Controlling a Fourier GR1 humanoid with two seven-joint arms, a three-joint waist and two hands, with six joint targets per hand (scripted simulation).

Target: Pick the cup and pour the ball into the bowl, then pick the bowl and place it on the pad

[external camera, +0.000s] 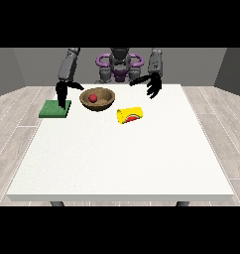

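In front of me spreads a big white counter [117,158], its top plain and evenly lit, two dark legs [56,203] showing under its far edge. Around it the floor [13,129] runs in pale grey wood-look planks. Behind me stand bare grey walls [23,64], meeting at angled corners.

A large white table [122,163] is seen from across its near edge, with most of its surface bare. Three things are set on its far half. A green square pad [54,109] is laid flat near the far corner at the view's left. A brown wooden bowl [97,99] is placed just beside the pad, toward the middle. A yellow cup [130,115] is laid on its side nearer the camera, close to the bowl.
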